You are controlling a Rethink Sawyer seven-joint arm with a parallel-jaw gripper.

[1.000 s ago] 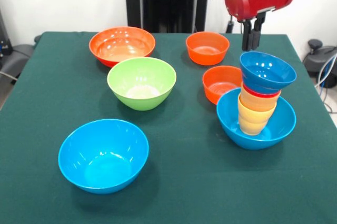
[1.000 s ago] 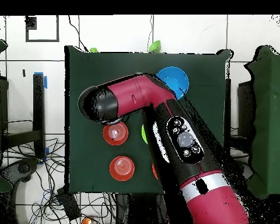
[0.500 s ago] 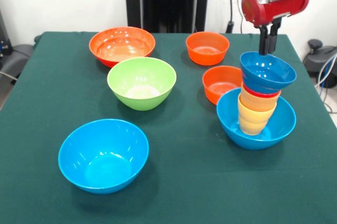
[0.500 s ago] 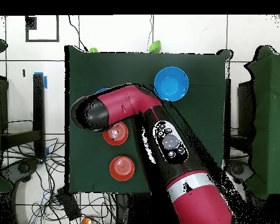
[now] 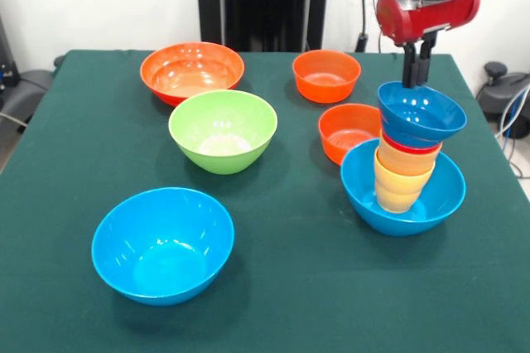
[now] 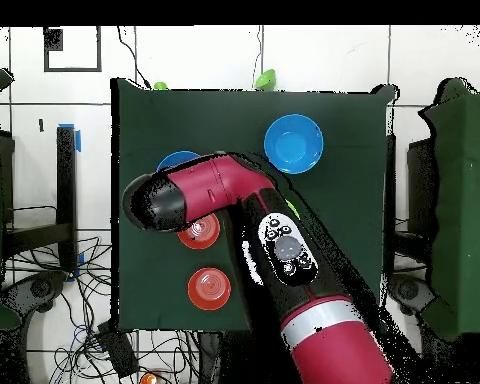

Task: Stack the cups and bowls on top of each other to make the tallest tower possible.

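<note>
Red-bodied gripper (image 5: 416,78) I'm steering is easing back over the tower (image 5: 407,158), its narrow fingers holding nothing, pressed shut.

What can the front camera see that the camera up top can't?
Only the front view shows the tower whole, the green bowl, the big orange bowl and the tool above the tower. Only the overhead view shows the long red arm lying across the table, hiding most of the tower and bowls. Both show the loose blue bowl and two small orange bowls.
</note>
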